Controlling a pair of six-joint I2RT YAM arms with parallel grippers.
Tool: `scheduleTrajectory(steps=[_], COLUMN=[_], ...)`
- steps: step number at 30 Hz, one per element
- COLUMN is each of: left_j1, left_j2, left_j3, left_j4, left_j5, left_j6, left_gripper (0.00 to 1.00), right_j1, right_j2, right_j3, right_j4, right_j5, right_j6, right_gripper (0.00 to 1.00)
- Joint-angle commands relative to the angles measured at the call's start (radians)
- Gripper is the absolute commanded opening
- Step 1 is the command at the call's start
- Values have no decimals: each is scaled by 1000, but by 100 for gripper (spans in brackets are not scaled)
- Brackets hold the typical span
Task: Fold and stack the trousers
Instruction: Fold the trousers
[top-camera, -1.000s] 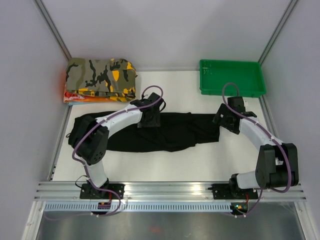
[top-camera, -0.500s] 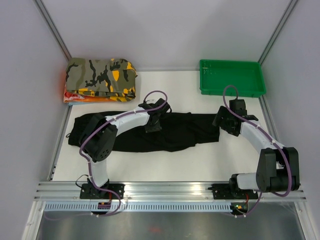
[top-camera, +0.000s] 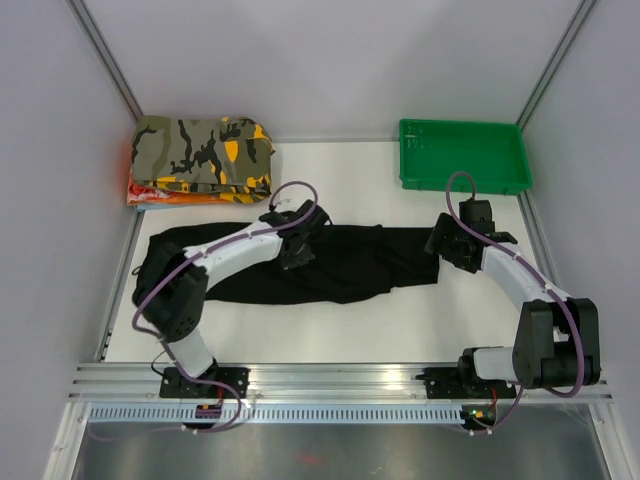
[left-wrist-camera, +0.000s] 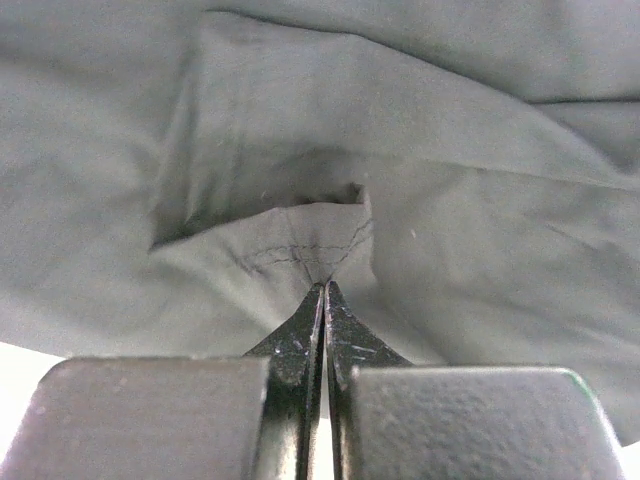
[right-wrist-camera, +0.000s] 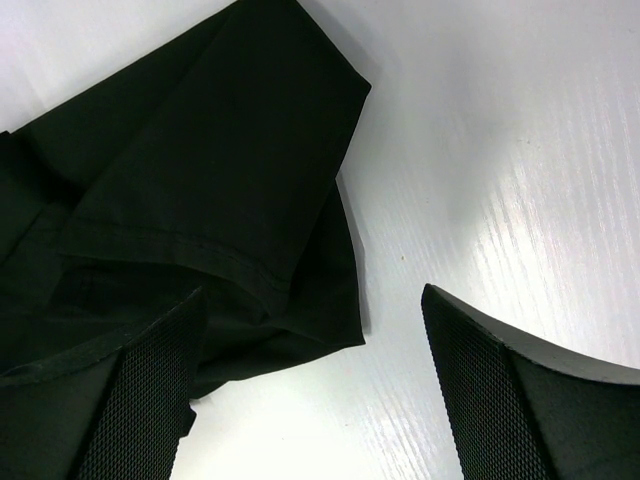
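The black trousers (top-camera: 350, 265) lie stretched left to right across the white table. My left gripper (top-camera: 292, 257) is down on their middle part, about midway between the far and near edges. In the left wrist view its jaws are shut, and the left gripper (left-wrist-camera: 325, 286) pinches a puckered, stitched fold of the trousers (left-wrist-camera: 300, 240) at its tips. My right gripper (top-camera: 441, 246) hovers over the right end of the trousers. In the right wrist view the right gripper (right-wrist-camera: 312, 300) is open, with the leg hems (right-wrist-camera: 250, 270) lying flat between and under its fingers, not gripped.
A folded camouflage garment (top-camera: 203, 150) on an orange item sits at the back left. A green tray (top-camera: 462, 126) stands at the back right. Bare white table (top-camera: 330, 330) lies between the trousers and the arm bases. Grey walls close in the sides.
The left gripper has closed onto a fold of the trousers, and its wrist has shifted slightly left and nearer. The right gripper has stayed open over the hems.
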Motion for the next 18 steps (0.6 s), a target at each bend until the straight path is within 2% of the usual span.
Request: scheduleTrajectory(steps=[1, 8, 11, 12, 16, 18], left_j1=[-5, -14, -25, -42, -79, -80], left_j2=[-194, -326, -368, -398, -475, -532], left_j3=[-85, -306, -370, -392, -401, -384], left_j4=[-26, -15, -11, -1, -9, -30], left_j5=[-45, 12, 20, 21, 7, -20], left_j6=[-147, -295, -321, -315, -309, -285], left_gripper=[2, 4, 13, 27, 72, 85], right_j1=[-2, -2, -2, -2, -2, -2], right_j2=[-10, 30, 64, 82, 117, 136], right_j3=[2, 25, 58, 72, 98, 115], right_j4=[31, 50, 47, 47, 49, 43], right_j5=[-15, -12, 7, 16, 30, 42], right_j6=[-8, -3, -4, -6, -3, -3], right_gripper=[93, 93, 93, 93, 93, 93])
